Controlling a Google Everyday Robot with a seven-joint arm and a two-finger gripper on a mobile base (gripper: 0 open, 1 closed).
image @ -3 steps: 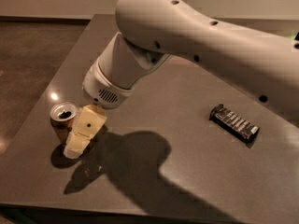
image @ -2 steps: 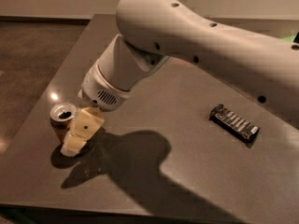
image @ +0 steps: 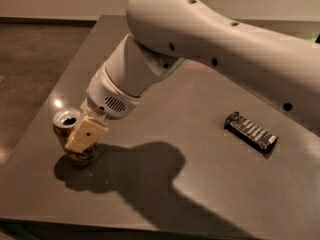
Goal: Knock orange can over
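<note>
The orange can (image: 67, 119) stands upright near the left edge of the dark table (image: 190, 149). Its silver top with the pull-tab opening faces up, and its orange-brown body is partly hidden. My gripper (image: 85, 134), pale yellow at its end, reaches down from the big white arm (image: 200, 39) and lies across the can's right side. It seems to be touching the can. The can's lower part shows just under the gripper.
A black rectangular bar (image: 250, 131) lies on the table's right side, far from the can. The table's left edge runs close beside the can, with brown floor (image: 30, 59) beyond. The arm's shadow falls on the table's front middle.
My gripper has moved left toward the can and now overlaps its right side. The can still stands upright in the same place.
</note>
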